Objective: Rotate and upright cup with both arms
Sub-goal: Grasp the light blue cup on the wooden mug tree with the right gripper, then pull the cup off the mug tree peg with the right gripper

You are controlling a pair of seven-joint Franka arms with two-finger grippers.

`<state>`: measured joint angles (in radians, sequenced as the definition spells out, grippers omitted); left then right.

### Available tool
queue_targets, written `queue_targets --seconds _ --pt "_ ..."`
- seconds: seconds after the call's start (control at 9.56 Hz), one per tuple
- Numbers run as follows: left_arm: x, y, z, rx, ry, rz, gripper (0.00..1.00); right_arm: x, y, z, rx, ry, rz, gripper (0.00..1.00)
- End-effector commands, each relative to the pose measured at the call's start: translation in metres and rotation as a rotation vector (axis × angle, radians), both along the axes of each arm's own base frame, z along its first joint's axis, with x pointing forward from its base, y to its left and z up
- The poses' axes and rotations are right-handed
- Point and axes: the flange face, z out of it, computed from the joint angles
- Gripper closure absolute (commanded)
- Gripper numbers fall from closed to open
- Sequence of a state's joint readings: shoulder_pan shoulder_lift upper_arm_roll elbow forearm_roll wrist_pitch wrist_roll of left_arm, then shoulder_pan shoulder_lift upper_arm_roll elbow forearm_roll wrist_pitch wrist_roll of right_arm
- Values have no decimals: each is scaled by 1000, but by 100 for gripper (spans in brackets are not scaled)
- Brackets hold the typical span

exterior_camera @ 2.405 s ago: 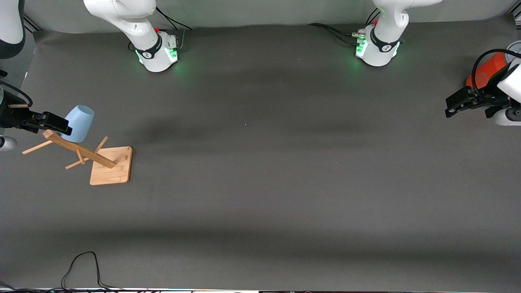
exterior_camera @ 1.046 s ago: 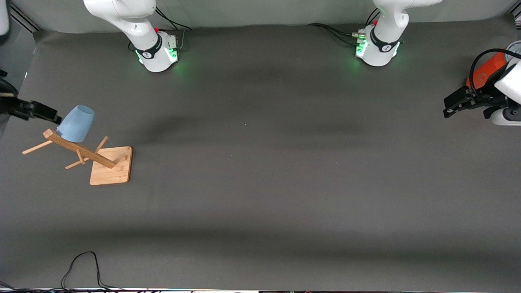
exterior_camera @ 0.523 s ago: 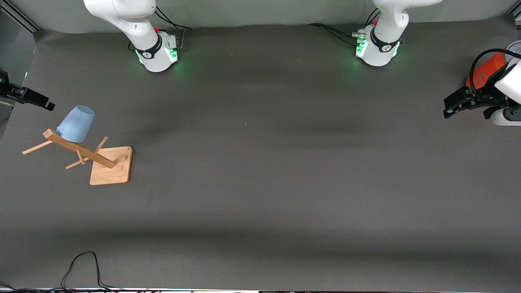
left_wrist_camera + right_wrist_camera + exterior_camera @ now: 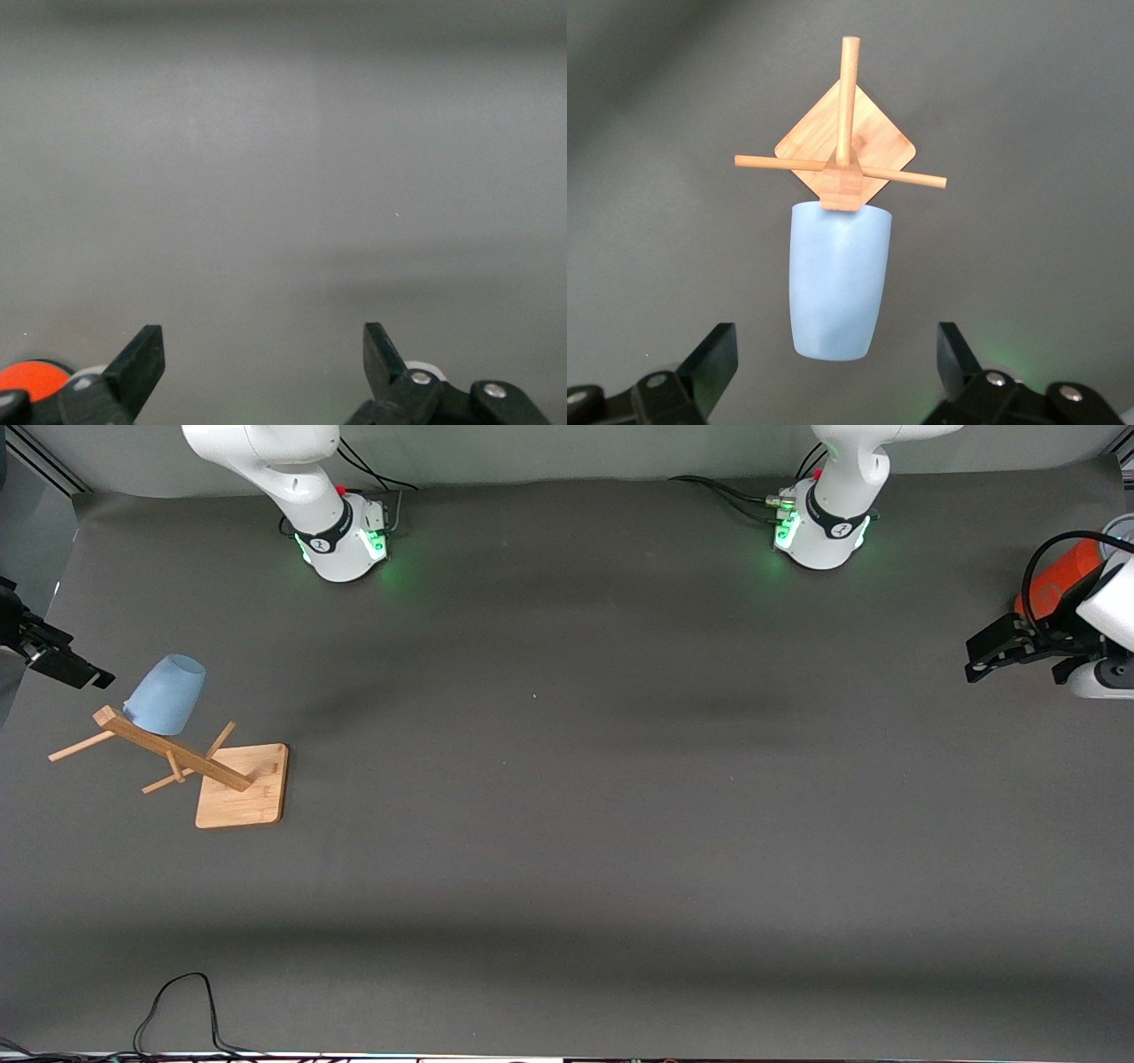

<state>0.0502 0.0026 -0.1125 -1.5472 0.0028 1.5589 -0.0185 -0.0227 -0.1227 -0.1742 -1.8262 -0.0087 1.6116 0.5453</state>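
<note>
The pale-blue cup (image 4: pixel 165 695) hangs tilted, rim down, on a peg of a wooden rack (image 4: pixel 168 751) at the right arm's end of the table. In the right wrist view the cup (image 4: pixel 837 279) points its narrow base toward my right gripper (image 4: pixel 834 328), rim against the rack post (image 4: pixel 843 181). My right gripper (image 4: pixel 80 670) is open and empty, apart from the cup, by the table's edge. My left gripper (image 4: pixel 982 657) is open and empty and waits at the left arm's end; its wrist view (image 4: pixel 263 329) shows only bare grey surface between the fingers.
The rack's square wooden base (image 4: pixel 241 788) lies nearer the front camera than the cup. An orange cylinder (image 4: pixel 1059 576) stands by the left gripper and also shows in the left wrist view (image 4: pixel 31 376). A black cable (image 4: pixel 177 1001) loops at the front edge.
My right gripper has drawn back from the cup toward the table's edge, open. The cup stays on the rack peg. The left arm has barely moved.
</note>
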Motion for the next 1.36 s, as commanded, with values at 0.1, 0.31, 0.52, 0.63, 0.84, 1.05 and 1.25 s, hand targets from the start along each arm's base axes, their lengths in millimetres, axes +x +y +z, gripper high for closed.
queue_targets --seconds 0.1,0.31,0.52,0.63,0.84,1.05,1.25 --pt "-2 -2 5 -9 -10 -2 0 -1 -4 -57 24 -6 -47 0" --pt "-2 -3 5 -9 -9 -4 0 -2 1 -89 46 -20 -55 0" --pt "-2 -3 5 -9 -9 -4 0 -6 3 -110 45 -24 -56 0" --pt "-2 -4 5 -9 -9 -6 0 -6 4 -115 44 -33 -58 0" --pt "-2 -4 5 -9 -9 -6 0 -4 5 -119 41 -37 -55 0" --pt "-2 -4 5 -9 -7 -6 0 -4 6 -119 40 -40 -52 37" --pt "-2 -3 5 -9 -7 -4 0 -3 6 -119 40 -40 -50 49"
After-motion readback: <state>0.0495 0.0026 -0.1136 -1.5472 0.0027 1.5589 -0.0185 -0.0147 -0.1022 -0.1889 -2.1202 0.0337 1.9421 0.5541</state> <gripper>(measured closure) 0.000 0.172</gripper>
